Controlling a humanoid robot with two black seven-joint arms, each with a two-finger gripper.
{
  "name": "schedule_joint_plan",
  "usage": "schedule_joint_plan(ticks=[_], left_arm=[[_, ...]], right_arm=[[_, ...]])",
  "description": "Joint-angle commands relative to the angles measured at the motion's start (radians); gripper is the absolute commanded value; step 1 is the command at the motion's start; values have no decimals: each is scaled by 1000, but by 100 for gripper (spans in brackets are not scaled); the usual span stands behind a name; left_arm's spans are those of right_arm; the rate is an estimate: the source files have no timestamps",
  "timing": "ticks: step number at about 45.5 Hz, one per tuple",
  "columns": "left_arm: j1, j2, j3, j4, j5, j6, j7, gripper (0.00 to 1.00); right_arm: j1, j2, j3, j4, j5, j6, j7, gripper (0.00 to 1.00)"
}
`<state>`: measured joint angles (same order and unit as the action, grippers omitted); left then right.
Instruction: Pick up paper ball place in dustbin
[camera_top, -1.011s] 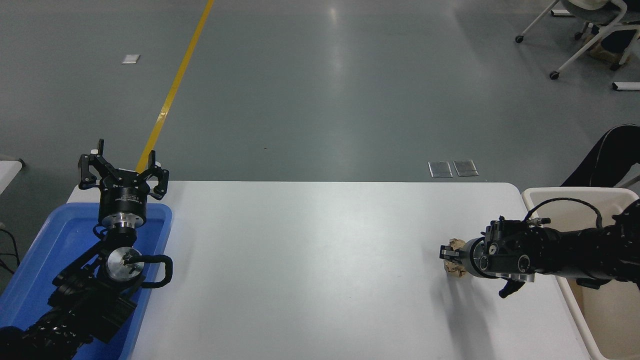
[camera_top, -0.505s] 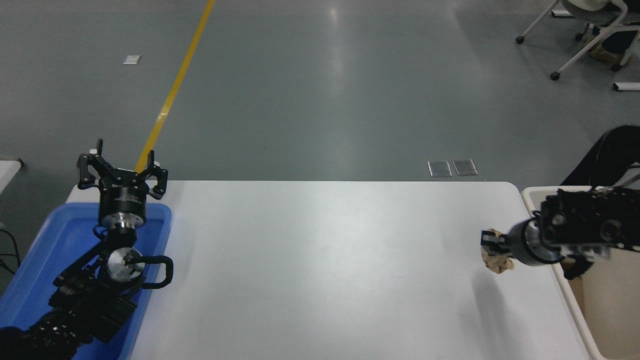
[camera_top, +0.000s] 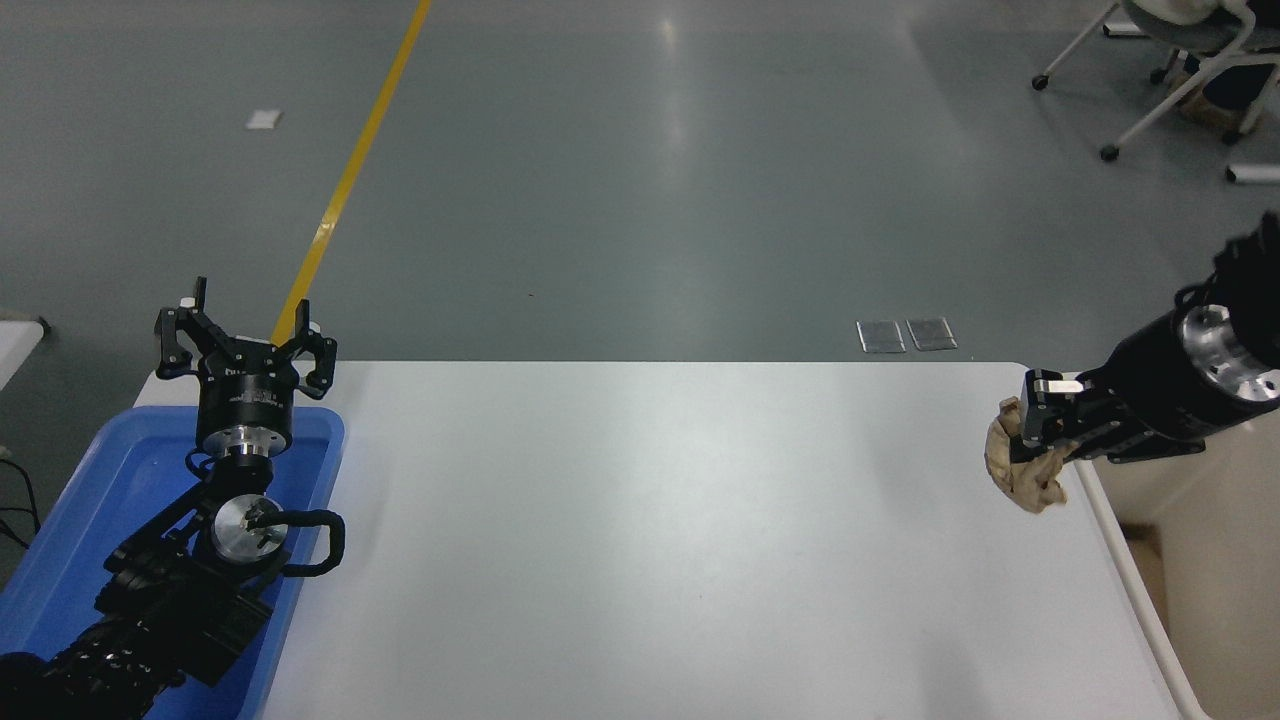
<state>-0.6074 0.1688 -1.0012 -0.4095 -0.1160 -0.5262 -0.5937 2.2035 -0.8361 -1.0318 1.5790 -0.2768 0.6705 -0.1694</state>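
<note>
The step in hand, as I judge it, is carrying the paper ball (camera_top: 1022, 467) across to the dustbin (camera_top: 1128, 545) at the right edge of the frame. The right tool (camera_top: 1040, 440) is pinching the paper ball at its upper part, and the ball hangs clear of the white worktop (camera_top: 640, 540), at the worktop's right side, just short of the bin's near rim. To do this well, the tool should keep its pinch until the ball is fully past the rim and over the bin's open inside, not over the rim itself. A release too soon would likely drop the ball on the worktop edge or let it bounce off the rim. The ball is light and crumpled, so it may cling to a finger; opening wide, well inside the bin's outline, seems the safer choice.

The paper ball is a tan-brown wad, wrinkled and uneven, with a loose flap drooping at its lower right.

The left tool (camera_top: 245, 335) is parked at the lower left of the frame, over the far end of a blue tray (camera_top: 90, 500), its fingers spread and holding nothing.
</note>
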Motion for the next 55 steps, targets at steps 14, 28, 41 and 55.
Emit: schedule_joint_plan(ticks=[14, 28, 41, 55], left_arm=[[0, 0, 0, 0, -1, 0, 0, 99], [0, 0, 0, 0, -1, 0, 0, 99], [0, 1, 0, 0, -1, 0, 0, 99], [0, 2, 0, 2, -1, 0, -2, 99]], right_arm=[[252, -104, -7, 13, 18, 115, 2, 0], [49, -106, 41, -120, -28, 115, -5, 0], [-361, -98, 260, -532, -31, 115, -4, 0], [-763, 29, 478, -941, -30, 115, -4, 0]])
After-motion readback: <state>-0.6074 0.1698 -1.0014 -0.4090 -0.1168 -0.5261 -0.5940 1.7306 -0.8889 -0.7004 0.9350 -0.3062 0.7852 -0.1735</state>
